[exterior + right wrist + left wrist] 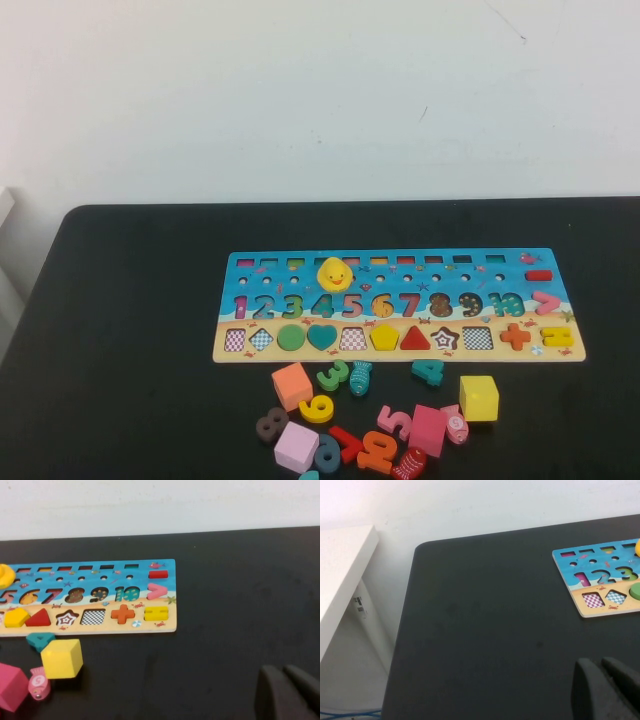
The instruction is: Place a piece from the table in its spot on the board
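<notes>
The yellow pentagon piece point(384, 337) already lies in its place on the board point(400, 262), in the shape row, with the red triangle point(415, 339) at its 3 o'clock. It looks flush, so the placing itself seems finished. The job now is likely to hold both arms clear and check the seating without nudging the board or the loose pieces at its 6 o'clock.

Neither arm shows in the high view. The left gripper point(602, 692) hangs over bare desk point(485, 625), well to the 9 o'clock side of the board, its jaws pressed together and holding nothing. The right gripper point(285, 692) sits over bare desk beyond the board's 3 o'clock end, jaws fully closed and empty.

Only the high view gives the whole board and the scatter below it. The right wrist view shows the pentagon close up beside the triangle, and the yellow cube point(62, 658) just off the board's near edge. The left wrist view catches only the board's 9 o'clock end, not the pentagon.
</notes>
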You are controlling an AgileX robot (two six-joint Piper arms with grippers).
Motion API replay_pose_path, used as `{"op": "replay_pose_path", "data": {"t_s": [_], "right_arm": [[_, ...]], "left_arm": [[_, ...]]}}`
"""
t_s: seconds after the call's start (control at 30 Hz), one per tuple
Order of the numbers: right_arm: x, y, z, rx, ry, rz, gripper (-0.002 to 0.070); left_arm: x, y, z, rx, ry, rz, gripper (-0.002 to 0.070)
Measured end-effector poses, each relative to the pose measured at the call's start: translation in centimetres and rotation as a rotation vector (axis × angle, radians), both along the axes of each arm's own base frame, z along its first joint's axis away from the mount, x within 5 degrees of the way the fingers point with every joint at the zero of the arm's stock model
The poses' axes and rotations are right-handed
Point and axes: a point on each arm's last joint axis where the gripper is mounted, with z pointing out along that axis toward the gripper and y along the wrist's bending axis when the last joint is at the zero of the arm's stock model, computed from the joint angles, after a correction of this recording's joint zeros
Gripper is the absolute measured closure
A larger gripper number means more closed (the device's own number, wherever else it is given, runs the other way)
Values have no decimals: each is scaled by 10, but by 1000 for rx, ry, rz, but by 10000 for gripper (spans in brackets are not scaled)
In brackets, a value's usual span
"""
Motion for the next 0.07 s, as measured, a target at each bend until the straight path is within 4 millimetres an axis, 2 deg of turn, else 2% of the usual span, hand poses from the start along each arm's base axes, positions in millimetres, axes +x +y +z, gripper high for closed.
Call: {"op": "replay_pose_path", "data": {"t_s": [0.07], "right_arm": [[0, 0, 0, 0, 0, 0, 657]], "left_arm": [[0, 0, 0, 0, 0, 0, 676]]}}
